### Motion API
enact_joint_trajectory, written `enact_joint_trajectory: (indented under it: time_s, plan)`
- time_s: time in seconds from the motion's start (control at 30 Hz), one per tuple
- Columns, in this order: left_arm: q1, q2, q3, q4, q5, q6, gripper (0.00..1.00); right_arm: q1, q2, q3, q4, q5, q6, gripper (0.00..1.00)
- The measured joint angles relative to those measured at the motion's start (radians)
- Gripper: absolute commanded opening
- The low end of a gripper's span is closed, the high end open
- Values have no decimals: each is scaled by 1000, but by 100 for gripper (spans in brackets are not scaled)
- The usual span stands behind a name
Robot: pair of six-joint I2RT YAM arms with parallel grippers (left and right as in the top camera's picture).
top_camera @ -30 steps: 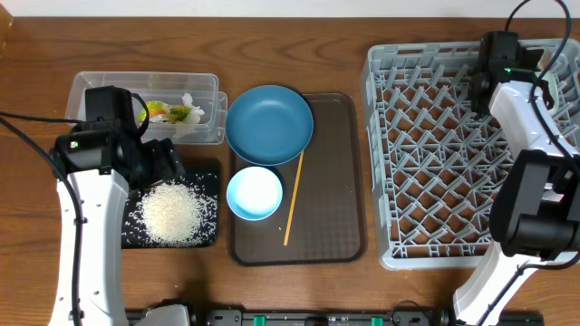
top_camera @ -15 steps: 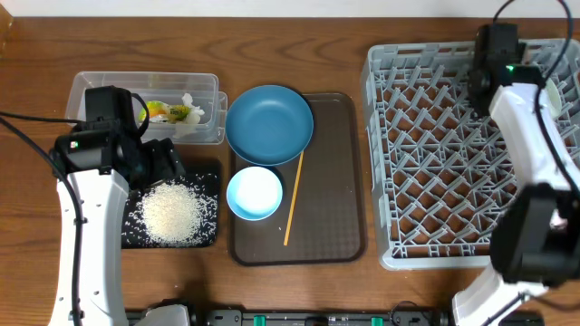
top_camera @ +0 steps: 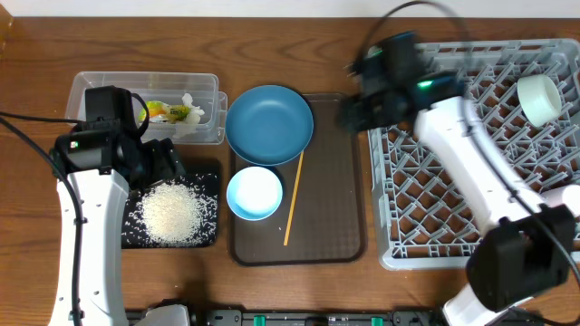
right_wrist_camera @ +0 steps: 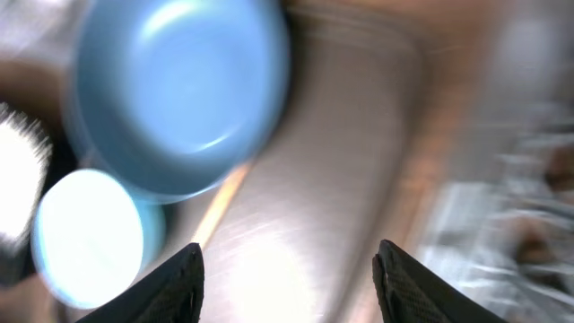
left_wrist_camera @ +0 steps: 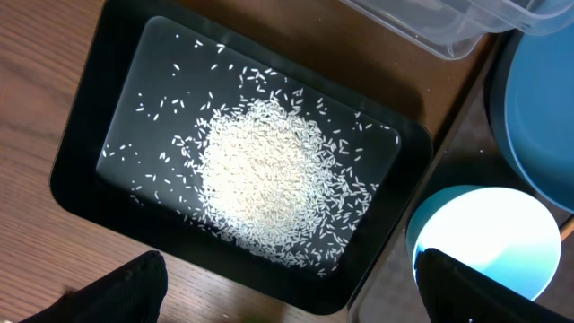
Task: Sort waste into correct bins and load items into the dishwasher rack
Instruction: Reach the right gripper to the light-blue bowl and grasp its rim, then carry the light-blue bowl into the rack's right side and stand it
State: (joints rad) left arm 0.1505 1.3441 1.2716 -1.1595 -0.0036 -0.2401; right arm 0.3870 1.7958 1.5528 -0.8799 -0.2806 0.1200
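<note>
From overhead, left gripper (top_camera: 169,161) hangs over the black tray (top_camera: 204,174) of rice (top_camera: 170,213); mint-green bowl (top_camera: 541,98) sits in the rack (top_camera: 408,217). Left wrist: jaws spread wide, nothing held. Right wrist, blurry: right gripper (right_wrist_camera: 289,256) spread and empty above the brown tray, right of plate (right_wrist_camera: 179,90) and pale-blue bowl (right_wrist_camera: 85,233).

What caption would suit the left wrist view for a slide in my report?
Open left gripper over the black tray of loose rice grains, with the pale-blue bowl beside it.
</note>
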Motion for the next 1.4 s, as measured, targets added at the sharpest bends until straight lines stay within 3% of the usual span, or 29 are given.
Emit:
enact_joint_trajectory:
  time_s: [0.23, 0.57, 0.67, 0.8, 0.87, 1.17, 1.4]
  plan:
    - [0, 0, 0, 0, 0, 0, 91, 224, 70, 0, -33, 26, 92, 57]
    - [0, 0, 0, 0, 0, 0, 91, 395, 209, 0, -39, 89, 243, 54]
    - [0, 0, 0, 0, 0, 0, 91, 421, 244, 0, -34, 98, 267, 41]
    - [0, 0, 0, 0, 0, 0, 91, 441, 285, -1, -40, 105, 299, 9]
    - [0, 0, 0, 0, 0, 0, 91, 443, 292, -2, -50, 110, 333, 1]
    - [0, 0, 0, 0, 0, 0, 91, 426, 264, -2, -110, 163, 348, 1]
    - [0, 0, 0, 0, 0, 0, 91, 301, 47, -6, -207, 373, 347, 3]
